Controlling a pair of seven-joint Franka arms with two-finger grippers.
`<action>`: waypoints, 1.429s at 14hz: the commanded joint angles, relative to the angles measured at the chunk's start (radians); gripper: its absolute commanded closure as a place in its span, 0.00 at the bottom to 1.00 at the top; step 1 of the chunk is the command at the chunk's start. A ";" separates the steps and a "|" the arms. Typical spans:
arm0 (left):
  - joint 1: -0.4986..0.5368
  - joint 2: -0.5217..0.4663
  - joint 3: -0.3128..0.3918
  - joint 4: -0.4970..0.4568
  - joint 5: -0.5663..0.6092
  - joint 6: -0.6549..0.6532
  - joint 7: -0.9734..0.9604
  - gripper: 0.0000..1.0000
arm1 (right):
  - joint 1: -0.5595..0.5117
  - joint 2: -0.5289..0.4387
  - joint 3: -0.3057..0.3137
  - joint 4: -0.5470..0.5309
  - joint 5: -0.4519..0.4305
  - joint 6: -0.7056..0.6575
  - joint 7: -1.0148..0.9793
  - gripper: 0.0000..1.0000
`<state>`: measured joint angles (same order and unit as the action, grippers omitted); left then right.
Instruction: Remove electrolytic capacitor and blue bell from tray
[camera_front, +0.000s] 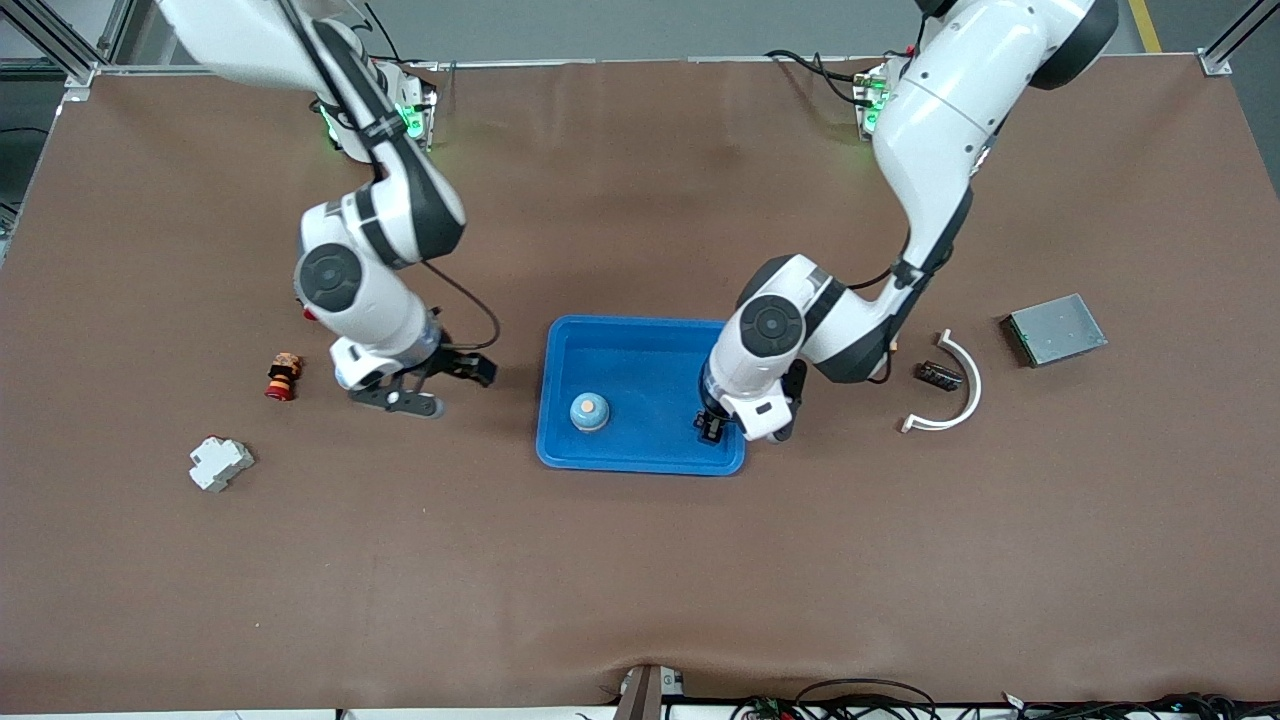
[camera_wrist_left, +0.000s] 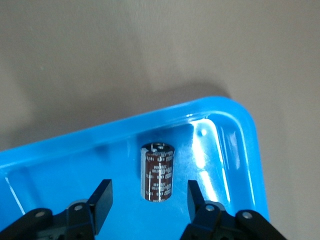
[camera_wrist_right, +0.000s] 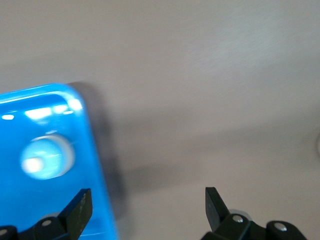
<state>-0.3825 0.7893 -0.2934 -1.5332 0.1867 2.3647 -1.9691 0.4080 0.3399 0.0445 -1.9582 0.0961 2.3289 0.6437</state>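
The capacitor (camera_wrist_left: 158, 171), a dark brown cylinder with white print, rests in a corner of the blue tray (camera_wrist_left: 235, 125). My left gripper (camera_wrist_left: 149, 195) is low over it, open, one finger on each side and a gap at both. In the front view this gripper (camera_front: 712, 425) is in the tray's (camera_front: 640, 325) corner toward the left arm's end, hiding the capacitor. The bell (camera_front: 589, 411), a pale blue dome with an orange top, sits in the tray. My right gripper (camera_front: 448, 387) hangs open and empty over the table beside the tray (camera_wrist_right: 95, 140); the bell (camera_wrist_right: 46, 159) shows there too.
A red and black button (camera_front: 283, 376) and a white breaker (camera_front: 220, 463) lie toward the right arm's end. Toward the left arm's end are a white curved piece (camera_front: 973, 377), a small black part (camera_front: 938, 375) and a grey metal box (camera_front: 1053, 329).
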 joint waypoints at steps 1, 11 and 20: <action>-0.012 0.041 0.023 0.042 0.007 0.002 -0.004 0.36 | 0.066 0.086 -0.011 0.117 0.008 -0.020 0.126 0.00; 0.005 -0.008 0.026 0.051 0.040 0.016 0.004 1.00 | 0.170 0.399 -0.018 0.505 -0.078 -0.109 0.366 0.00; 0.189 -0.220 0.014 0.100 0.034 -0.268 0.370 1.00 | 0.195 0.508 -0.018 0.555 -0.130 -0.076 0.432 0.00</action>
<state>-0.2333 0.6106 -0.2702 -1.4145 0.2231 2.1404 -1.6814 0.5880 0.8229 0.0351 -1.4419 -0.0181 2.2582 1.0463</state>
